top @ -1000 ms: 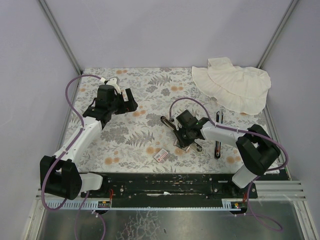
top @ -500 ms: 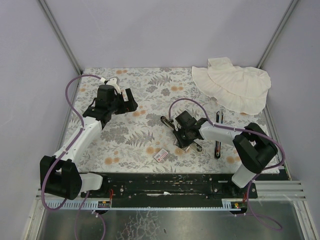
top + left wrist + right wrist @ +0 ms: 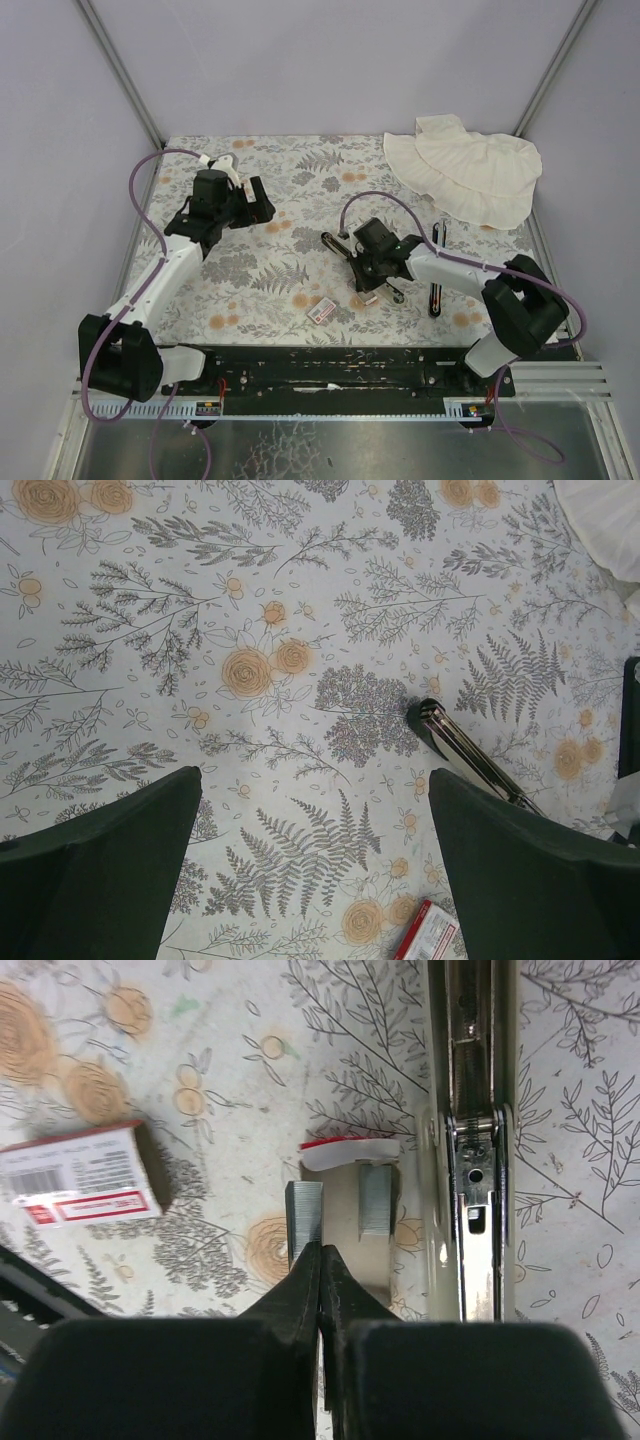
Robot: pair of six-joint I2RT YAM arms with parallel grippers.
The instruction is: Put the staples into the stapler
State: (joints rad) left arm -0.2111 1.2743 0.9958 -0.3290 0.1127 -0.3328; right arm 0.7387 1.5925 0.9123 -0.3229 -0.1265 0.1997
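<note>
The right gripper is down low over the table with its 2 fingers pressed together, no gap showing between them. The tips meet right at the near end of the left strip of the staples. There are 2 short grey strips, lying side by side with a little space between them in a small white tray that has a red far edge. From the wrist view I cannot tell whether the tips actually pinch that left strip or only rest against it.

Just to the right of the tray lies the stapler, opened out flat, with its chrome channel facing up and running away from the gripper. To the left, apart from the tray, the sleeve lies flat at a slight tilt, white with a pink-red label and a barcode.

Further out, the left gripper hangs above the left half of the table, well apart from all this. Its jaws are spread wide and nothing sits between them. Its camera looks down on the stapler's far tip and a corner of the sleeve.

Everything sits on a floral table cover. A slim black bar lies beside the right arm, and a crumpled white cloth fills the far right corner.
</note>
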